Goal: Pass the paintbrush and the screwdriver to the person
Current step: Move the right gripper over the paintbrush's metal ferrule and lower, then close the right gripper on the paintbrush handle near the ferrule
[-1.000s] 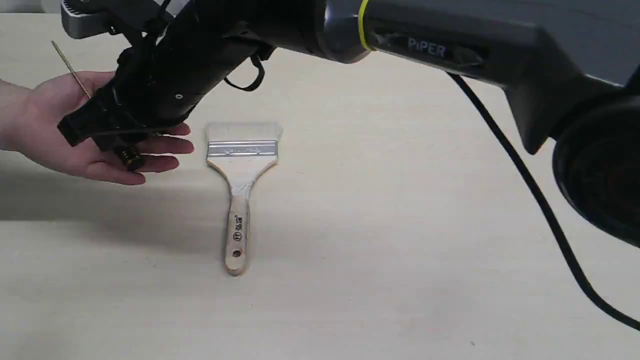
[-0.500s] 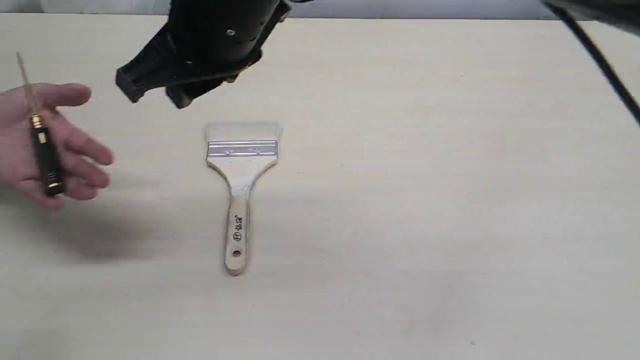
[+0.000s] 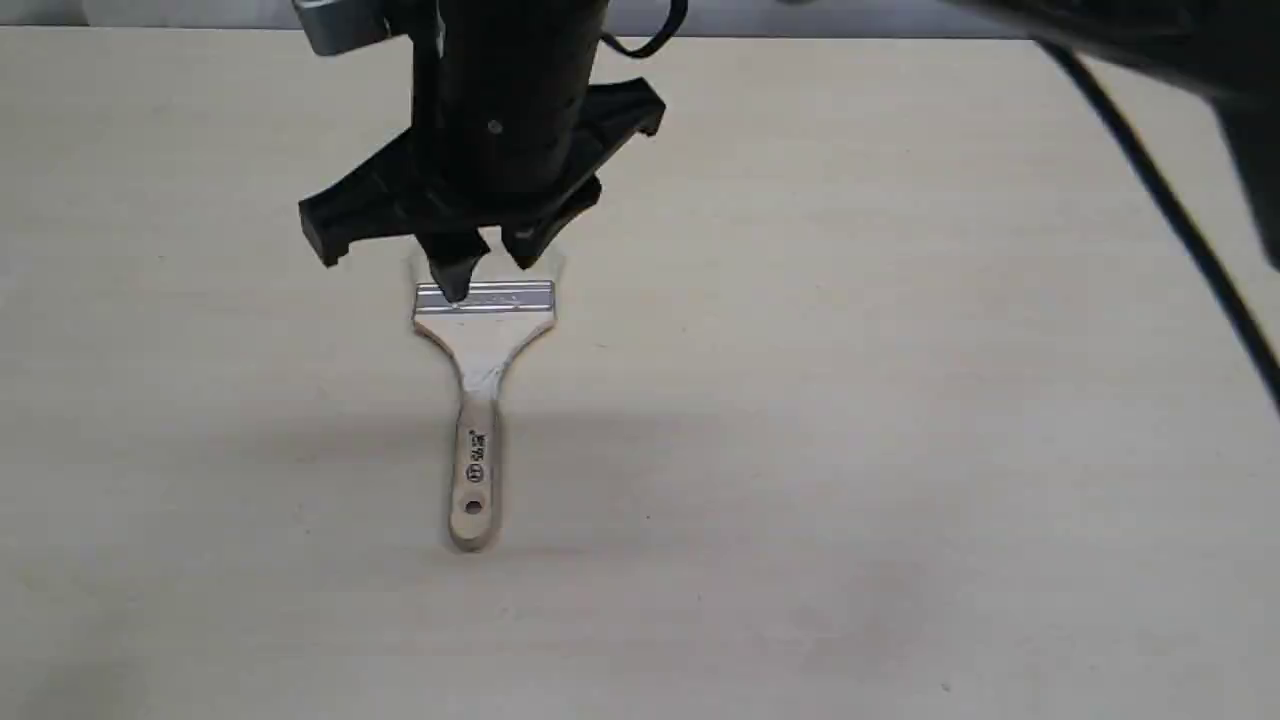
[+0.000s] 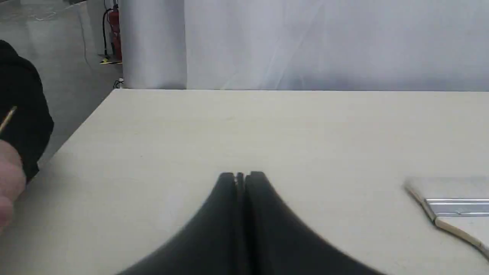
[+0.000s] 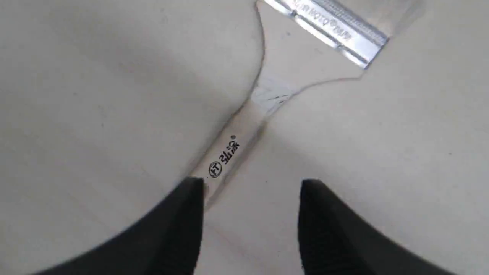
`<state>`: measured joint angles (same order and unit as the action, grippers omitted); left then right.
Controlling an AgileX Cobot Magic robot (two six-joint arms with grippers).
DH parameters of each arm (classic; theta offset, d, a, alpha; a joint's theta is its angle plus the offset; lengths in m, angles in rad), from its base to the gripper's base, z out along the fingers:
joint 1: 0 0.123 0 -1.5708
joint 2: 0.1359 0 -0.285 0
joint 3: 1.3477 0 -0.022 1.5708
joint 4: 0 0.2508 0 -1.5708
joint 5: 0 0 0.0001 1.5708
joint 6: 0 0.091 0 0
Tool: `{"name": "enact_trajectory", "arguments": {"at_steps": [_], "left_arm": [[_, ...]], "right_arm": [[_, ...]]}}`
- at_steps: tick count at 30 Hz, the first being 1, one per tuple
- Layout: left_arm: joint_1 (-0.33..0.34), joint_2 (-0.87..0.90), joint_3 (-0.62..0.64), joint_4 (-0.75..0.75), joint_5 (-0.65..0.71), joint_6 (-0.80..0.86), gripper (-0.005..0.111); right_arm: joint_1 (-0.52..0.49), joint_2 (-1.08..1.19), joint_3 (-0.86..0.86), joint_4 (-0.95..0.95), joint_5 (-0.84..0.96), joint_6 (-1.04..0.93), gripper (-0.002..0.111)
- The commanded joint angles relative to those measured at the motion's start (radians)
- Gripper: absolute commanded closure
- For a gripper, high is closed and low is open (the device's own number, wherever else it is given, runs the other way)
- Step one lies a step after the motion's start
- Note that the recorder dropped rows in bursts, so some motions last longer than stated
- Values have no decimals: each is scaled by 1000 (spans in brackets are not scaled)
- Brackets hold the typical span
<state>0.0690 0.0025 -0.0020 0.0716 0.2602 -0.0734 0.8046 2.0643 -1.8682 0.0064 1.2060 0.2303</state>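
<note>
- The table [image 3: 900,400] was hard and flat. The paintbrush lay flat on it, so the fingers might have scraped the top if the arm dropped too low.
- The right gripper [image 3: 488,266] hung above the narrow handle of the paintbrush [image 3: 483,335], with its jaws wide apart and holding nothing. The wide far end looked too broad to fit between them.
- In the right wrist view, the handle ran slanted and passed close by one finger of the right gripper [image 5: 252,184]. That finger might have come down on the wood and pushed the paintbrush [image 5: 282,76] away.
- The left gripper [image 4: 240,175] sat on the left with its jaws pressed together, holding nothing.
- Half a second earlier, the right gripper had been farther left, over bare table. It had since moved right and turned, and it sat lower.
- The paintbrush had not moved. It lay in the middle, bristles far and handle near.
- The person's hand [image 4: 9,187] had left the exterior view. Only its edge showed in the left wrist view.
- The screwdriver [image 4: 8,116] had gone with the hand, off the left of the table. Only its thin shaft showed.
</note>
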Motion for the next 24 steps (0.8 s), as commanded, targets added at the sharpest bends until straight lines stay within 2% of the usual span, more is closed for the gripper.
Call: {"name": "enact_trajectory", "arguments": {"at_steps": [1,18,24], "left_arm": [[-6,-2,2,-5,-11,-2,107],[-6,-2,2,-5,-11,-2,107],[-6,-2,2,-5,-11,-2,107]], "right_arm": [[0,46,-4,9,15,25,66],[0,220,-4,58,-159,101,65],[0,271,-4,53,-189,133,56]]}}
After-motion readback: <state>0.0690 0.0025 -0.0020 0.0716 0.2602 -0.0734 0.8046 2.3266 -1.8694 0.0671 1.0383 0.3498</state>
